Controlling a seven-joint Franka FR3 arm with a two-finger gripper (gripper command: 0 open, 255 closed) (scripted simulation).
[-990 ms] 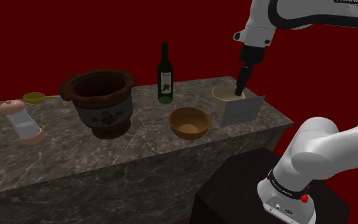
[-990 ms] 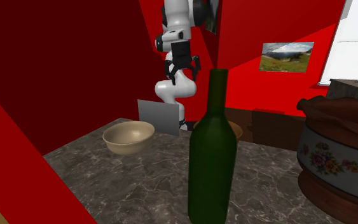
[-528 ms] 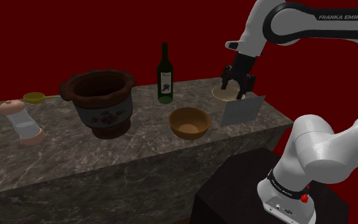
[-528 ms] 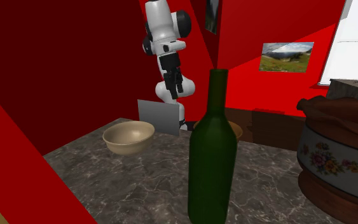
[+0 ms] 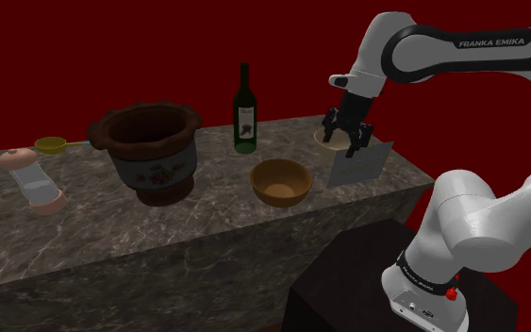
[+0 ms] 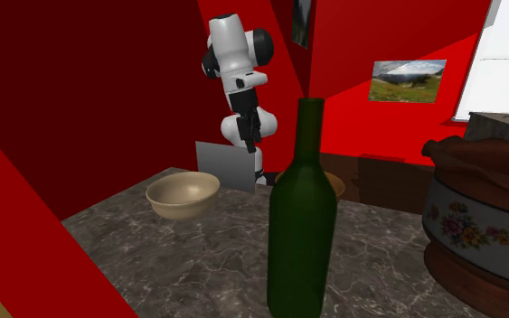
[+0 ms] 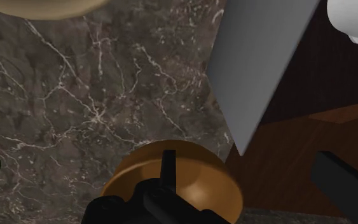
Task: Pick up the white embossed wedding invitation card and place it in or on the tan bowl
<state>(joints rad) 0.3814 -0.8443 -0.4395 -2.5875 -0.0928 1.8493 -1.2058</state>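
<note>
Fingers (image 7: pixel 346 181) of the gripper (image 5: pixel 341 143) stood apart and held nothing. I think they were spread so that they could go down on both sides of the thin card (image 5: pixel 359 162). The card looked plain grey. It stood upright on its lower edge, at the side of the counter (image 5: pixel 207 212) nearest to the stand, so its top edge was free for a pinch from above. The gripper hung just above that top edge, pointing down and not touching it. Seen from the wrist, one corner of the card lay between the fingers. The tan bowl (image 6: pixel 182 208) sat just beside the card, farther in on the counter, so the carry would be short. A brown bowl (image 5: pixel 282 200) was also near and could be mistaken for the target. The grasp was not yet made.
</note>
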